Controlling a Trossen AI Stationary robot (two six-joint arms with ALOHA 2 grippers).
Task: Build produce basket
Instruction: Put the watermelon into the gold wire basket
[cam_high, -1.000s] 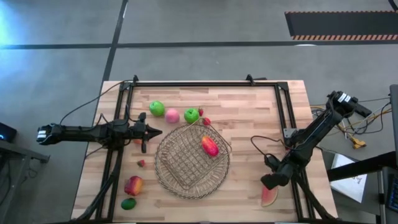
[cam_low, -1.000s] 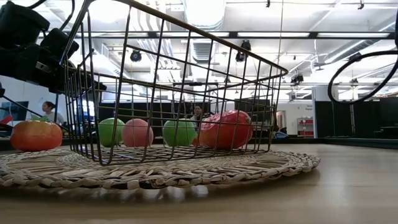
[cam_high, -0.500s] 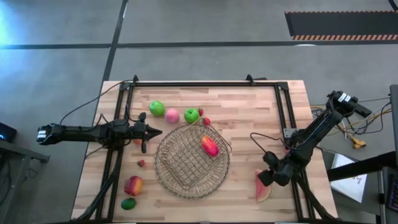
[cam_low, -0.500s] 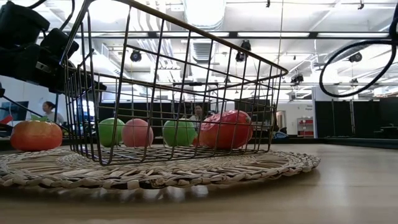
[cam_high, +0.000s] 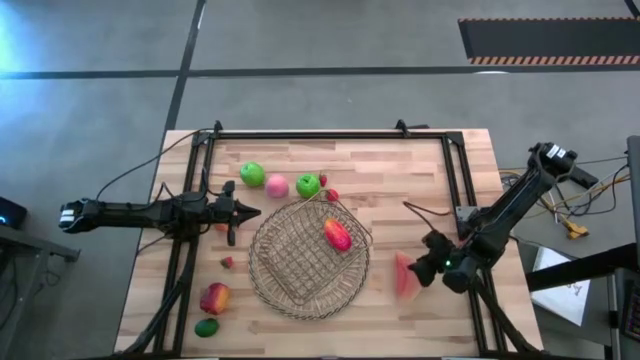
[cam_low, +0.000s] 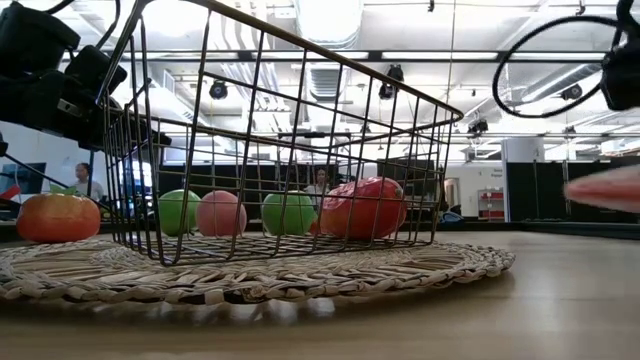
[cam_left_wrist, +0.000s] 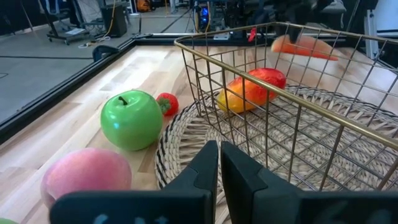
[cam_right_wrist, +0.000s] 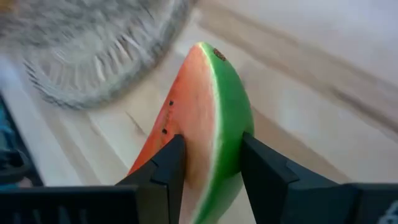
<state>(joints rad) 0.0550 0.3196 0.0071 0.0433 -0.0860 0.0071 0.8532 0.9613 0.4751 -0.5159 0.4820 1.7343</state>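
Clamped on the watermelon slice (cam_right_wrist: 205, 118), the right gripper (cam_high: 425, 270) has its two fingers (cam_right_wrist: 163, 167) pressed against the slice's flat sides, green rind on the right in the wrist view. A second ago this gripper was down at the table's near right edge with the slice on the wood; now the slice (cam_high: 404, 274) is off the surface and carried toward the middle, just beside the round woven mat (cam_high: 355, 285). In the low view the slice has come into sight at the right edge as a pink blur (cam_low: 606, 187), where before only a cable loop showed.

The right arm reaches in from the table's right side, bent at the elbow, wrist pointing toward the basket (cam_high: 300, 255). The left gripper (cam_high: 240, 211) waits with its jaws fully closed and holding nothing, level above the table just left of the mat, unmoved.

One red-yellow mango (cam_high: 337, 235) lies inside the basket. Two green apples (cam_high: 252, 174), a pink peach (cam_high: 277, 186), strawberries (cam_high: 331, 195), a red-yellow apple (cam_high: 214, 297) and a lime (cam_high: 206, 327) rest on the wood outside it. Motion smears the mat in the right wrist view, and the slice's lower end is hidden behind the fingers.
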